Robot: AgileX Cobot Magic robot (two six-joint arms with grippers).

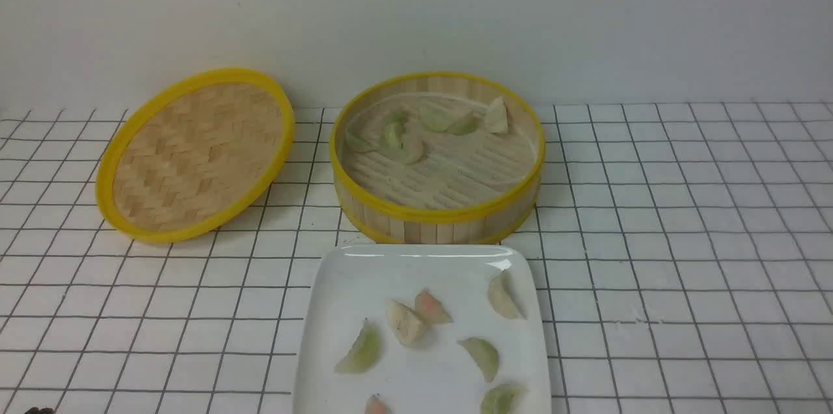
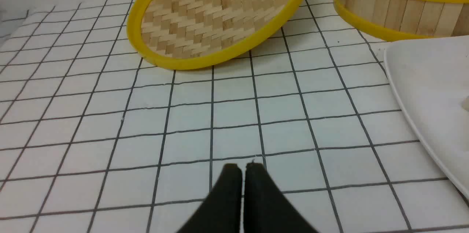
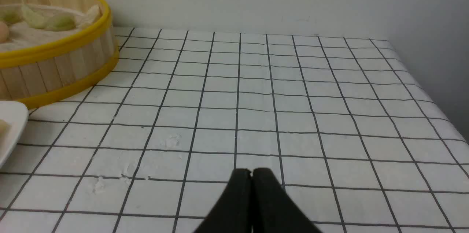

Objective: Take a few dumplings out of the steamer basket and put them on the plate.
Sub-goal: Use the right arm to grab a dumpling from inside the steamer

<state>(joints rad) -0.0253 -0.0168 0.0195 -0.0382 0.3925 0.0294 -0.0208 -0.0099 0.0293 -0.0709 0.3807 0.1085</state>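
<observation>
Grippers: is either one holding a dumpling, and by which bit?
Neither. The left gripper and right gripper are both shut, empty, over the tablecloth; the dumplings lie on the plate and in the steamer basket.

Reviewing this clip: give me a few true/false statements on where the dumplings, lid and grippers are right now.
1. Several dumplings lie on the plate. True.
2. The steamer basket is empty. False: a few pieces remain at its far side.
3. The lid covers the basket. False: it is off, on the basket's left.
4. The left gripper and right gripper are both shut and hold nothing. True.
</observation>
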